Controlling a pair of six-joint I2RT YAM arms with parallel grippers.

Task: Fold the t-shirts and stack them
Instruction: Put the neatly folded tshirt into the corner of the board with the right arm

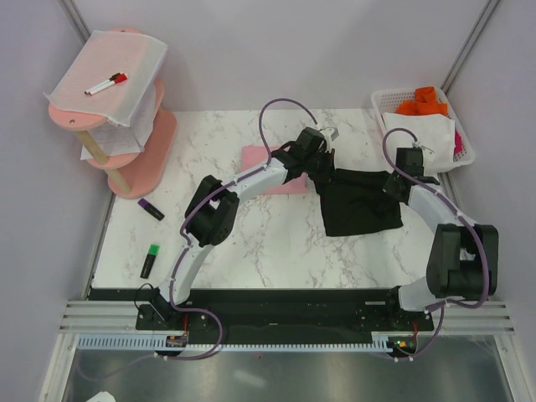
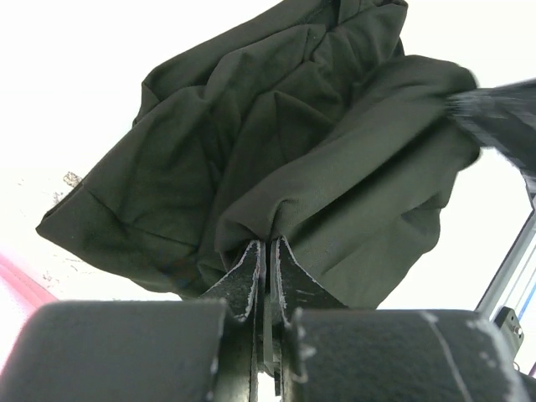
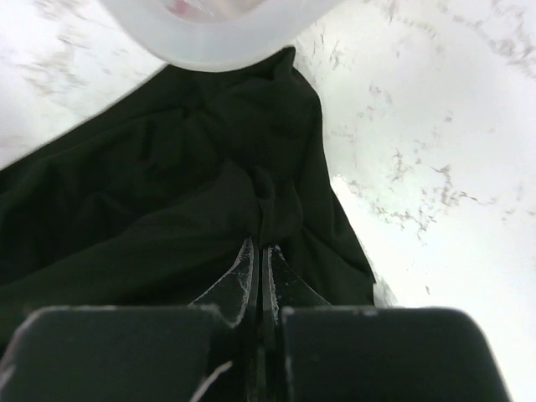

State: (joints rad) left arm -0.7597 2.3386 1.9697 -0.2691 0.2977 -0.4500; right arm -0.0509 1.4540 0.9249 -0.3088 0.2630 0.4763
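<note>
The black t-shirt (image 1: 358, 205) hangs bunched between my two grippers over the right half of the marble table. My left gripper (image 1: 322, 172) is shut on its left upper edge; in the left wrist view (image 2: 268, 241) the jaws pinch a fold of the black cloth (image 2: 293, 142). My right gripper (image 1: 394, 184) is shut on its right upper edge; in the right wrist view (image 3: 260, 244) the jaws pinch the black cloth (image 3: 151, 218). The pink t-shirt (image 1: 255, 159) lies folded flat behind my left arm, partly hidden by it.
A white basket (image 1: 462, 138) with orange and white cloth stands at the back right. A pink tiered shelf (image 1: 138, 155) at the back left holds a white mesh sheet (image 1: 109, 71) and a red marker (image 1: 106, 83). A purple marker (image 1: 151, 209) and a green marker (image 1: 149, 260) lie at the left.
</note>
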